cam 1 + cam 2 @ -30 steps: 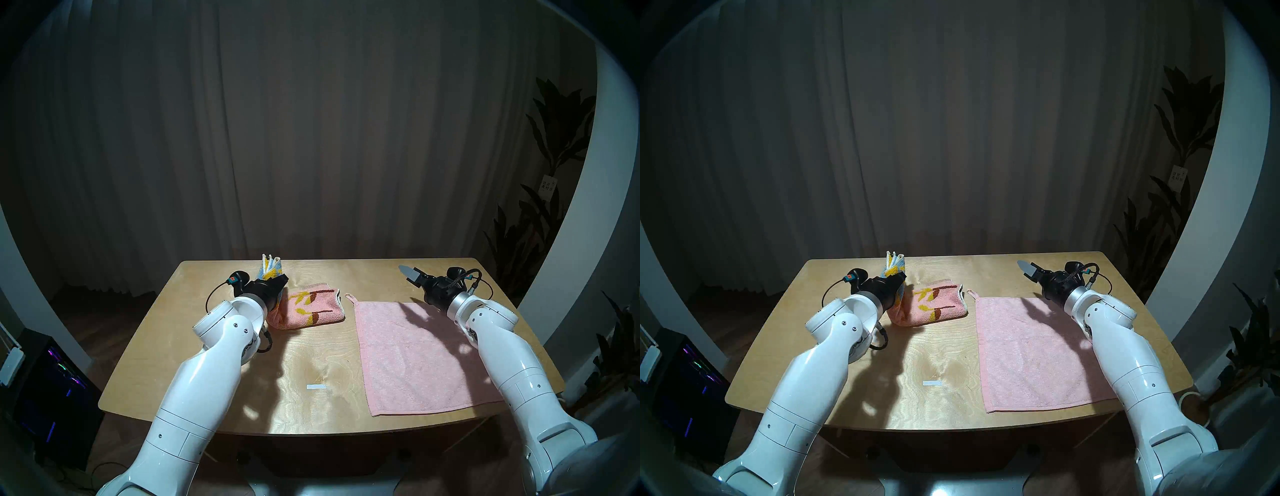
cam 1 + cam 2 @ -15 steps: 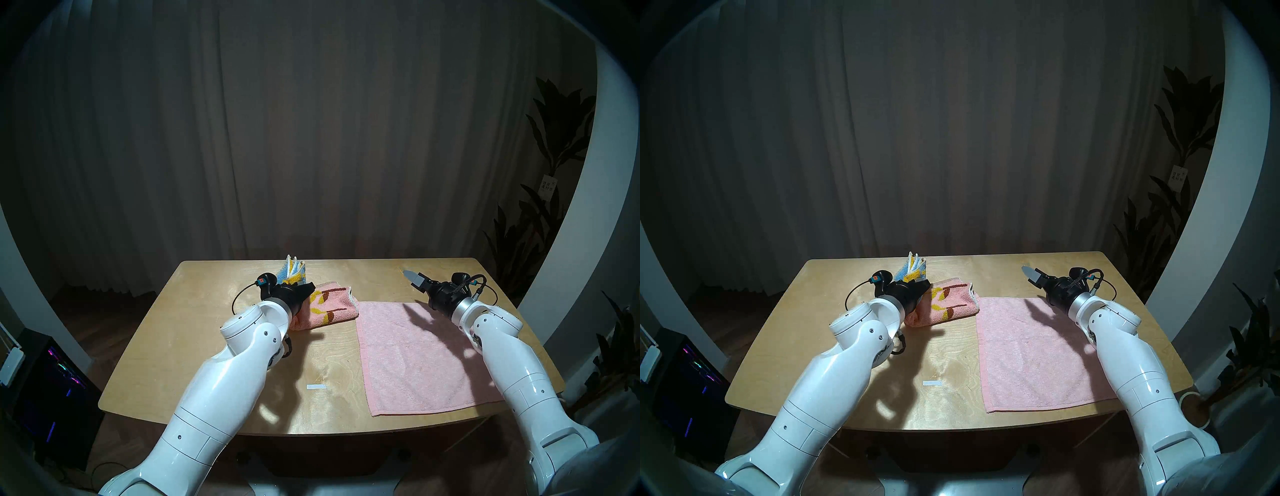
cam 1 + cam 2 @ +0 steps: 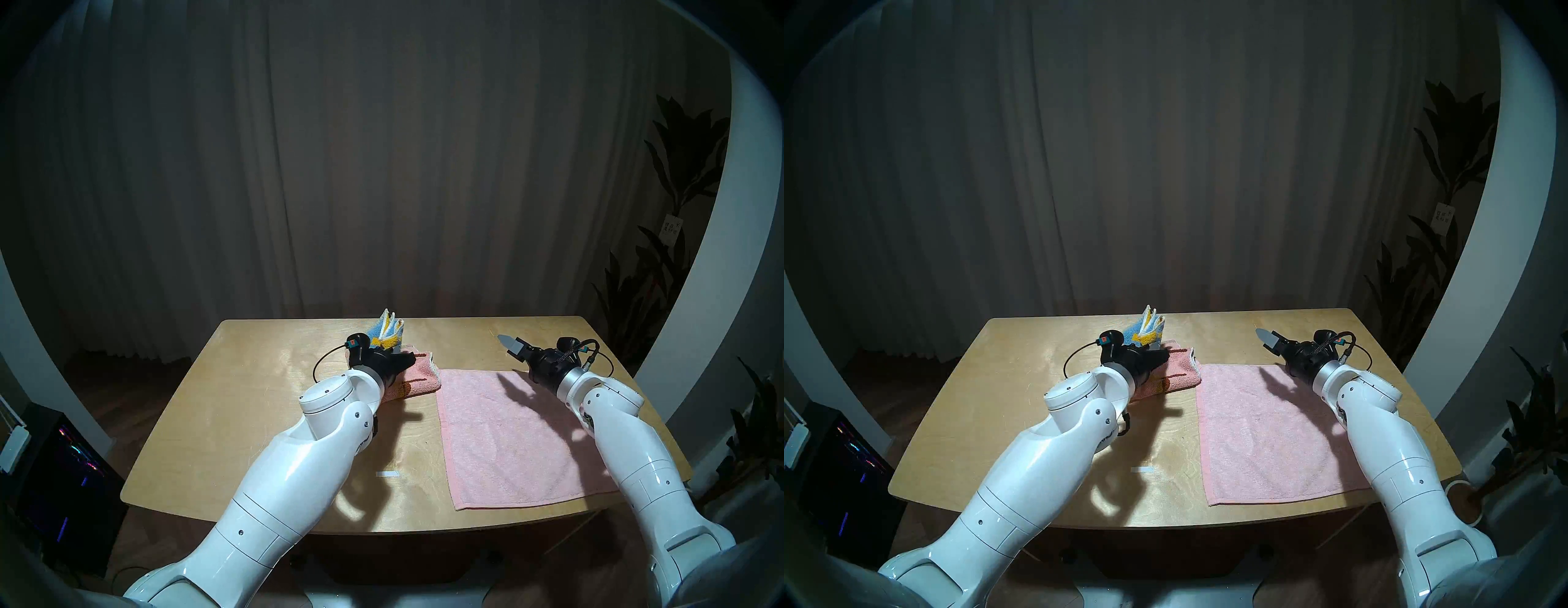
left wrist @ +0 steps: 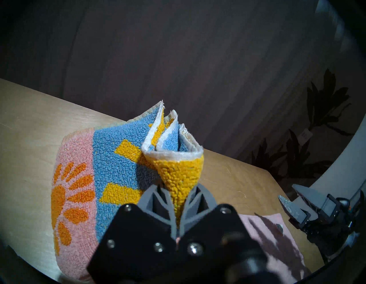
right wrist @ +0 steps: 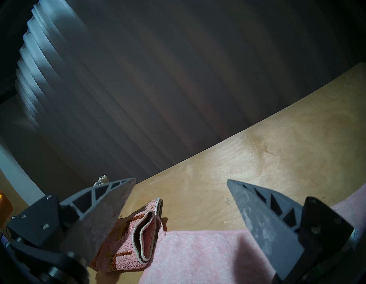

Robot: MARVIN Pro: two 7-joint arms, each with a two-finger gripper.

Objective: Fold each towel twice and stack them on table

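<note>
On the far left, beside the light plywood table (image 3: 237, 424) with rounded corners, a dark computer case (image 3: 63, 479) with coloured lights sits in shadow, its details hard to read. The left arm's white wrist hides the near-left part of the folded pink-and-blue terry towel with orange-yellow sunflowers (image 3: 418, 375), so from the head only its pink right half and a raised bunch of blue, yellow and white-edged corners show. The left gripper (image 4: 179, 195) is clamped on that bunch: in the left wrist view its two grey fingers (image 4: 153, 198) squeeze a cone of yellow pile between them, and several layered white-hemmed corners fan out above. The rest of this towel lies folded on the table at its far middle, its right edge touching or lapping the far-left corner of the plain pale pink terry towel (image 3: 509, 437); which one lies on top cannot be told. A small white tape mark (image 3: 387, 474) sits near the table's front centre. The pale pink towel lies spread flat on the table's right half, its near-right corner hidden under the right forearm. The right gripper (image 5: 178, 200) hangs above the far-right part of that towel, fingers (image 5: 261, 218) spread wide apart with nothing between them. At the far right, dark leafy plants (image 3: 679, 254) are dim and cut off by the rim.
</note>
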